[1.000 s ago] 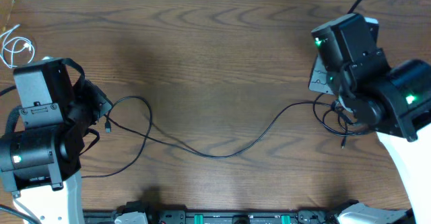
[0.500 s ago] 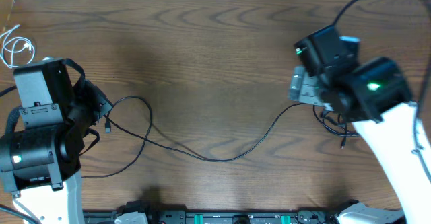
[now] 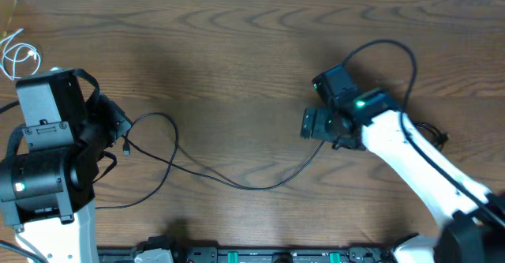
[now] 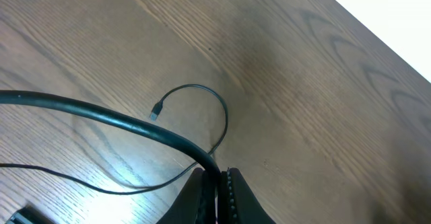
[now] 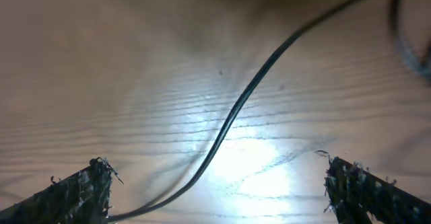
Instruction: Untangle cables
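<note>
Left gripper (image 4: 219,183) was pressed together, seemingly pinching the black cable (image 3: 252,182), which ran across the near table. White cable (image 3: 17,56) lay far left. Right gripper (image 5: 217,170) was spread astride the black one. Pulling hard could tighten the left loop. A second earlier my right arm was far right, jaws open.

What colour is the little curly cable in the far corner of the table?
White. The white cable shows best in the overhead view, at the far left edge.
</note>
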You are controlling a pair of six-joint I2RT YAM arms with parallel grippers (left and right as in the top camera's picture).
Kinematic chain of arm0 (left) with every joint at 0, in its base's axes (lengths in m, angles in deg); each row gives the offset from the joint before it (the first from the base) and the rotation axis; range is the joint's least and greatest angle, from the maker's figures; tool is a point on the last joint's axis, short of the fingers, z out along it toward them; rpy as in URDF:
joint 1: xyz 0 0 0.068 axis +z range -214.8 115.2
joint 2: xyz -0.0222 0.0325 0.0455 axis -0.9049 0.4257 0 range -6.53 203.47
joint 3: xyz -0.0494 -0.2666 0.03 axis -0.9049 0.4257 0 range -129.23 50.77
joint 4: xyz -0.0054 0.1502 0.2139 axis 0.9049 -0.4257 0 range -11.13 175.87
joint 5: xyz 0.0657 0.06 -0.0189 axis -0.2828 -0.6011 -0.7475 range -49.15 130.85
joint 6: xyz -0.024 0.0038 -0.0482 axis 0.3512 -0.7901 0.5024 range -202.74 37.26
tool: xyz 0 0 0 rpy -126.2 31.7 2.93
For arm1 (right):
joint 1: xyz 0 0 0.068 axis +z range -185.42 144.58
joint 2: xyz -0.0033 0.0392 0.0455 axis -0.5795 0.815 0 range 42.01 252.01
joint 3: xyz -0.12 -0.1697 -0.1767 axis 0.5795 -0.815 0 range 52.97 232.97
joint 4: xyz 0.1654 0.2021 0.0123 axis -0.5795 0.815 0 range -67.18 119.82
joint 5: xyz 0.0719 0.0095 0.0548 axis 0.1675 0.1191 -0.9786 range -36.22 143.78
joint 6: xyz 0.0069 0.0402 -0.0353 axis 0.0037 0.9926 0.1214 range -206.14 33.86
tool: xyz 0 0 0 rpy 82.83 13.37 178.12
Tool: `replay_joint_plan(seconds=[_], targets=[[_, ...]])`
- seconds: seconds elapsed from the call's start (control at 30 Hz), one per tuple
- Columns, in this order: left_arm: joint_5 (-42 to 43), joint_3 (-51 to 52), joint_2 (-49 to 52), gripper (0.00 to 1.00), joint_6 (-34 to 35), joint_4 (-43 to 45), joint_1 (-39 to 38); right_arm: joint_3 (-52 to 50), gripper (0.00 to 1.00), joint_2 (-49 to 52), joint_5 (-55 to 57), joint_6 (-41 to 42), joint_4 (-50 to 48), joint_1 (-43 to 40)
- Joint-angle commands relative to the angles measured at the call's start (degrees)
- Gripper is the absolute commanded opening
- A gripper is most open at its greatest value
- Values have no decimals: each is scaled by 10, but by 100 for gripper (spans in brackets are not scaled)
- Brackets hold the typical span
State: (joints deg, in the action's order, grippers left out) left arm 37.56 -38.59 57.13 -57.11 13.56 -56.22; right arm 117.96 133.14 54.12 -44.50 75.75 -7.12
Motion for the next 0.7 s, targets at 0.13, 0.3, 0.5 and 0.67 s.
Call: replay_joint_plan(seconds=[0.13, 0.3, 0.5, 0.67], targets=[[-1, -1, 0, 8, -5, -3, 3, -10, 86, 78, -38, 25, -48, -1], [-1, -1, 0, 8, -5, -3, 3, -10, 42, 106, -37, 25, -63, -1], [-2, -1, 0, 8, -5, -3, 3, 25, 1, 97, -37, 4, -57, -5], [-1, -1, 0, 8, -5, -3, 3, 162, 1, 45, 54, -21, 68, -19]])
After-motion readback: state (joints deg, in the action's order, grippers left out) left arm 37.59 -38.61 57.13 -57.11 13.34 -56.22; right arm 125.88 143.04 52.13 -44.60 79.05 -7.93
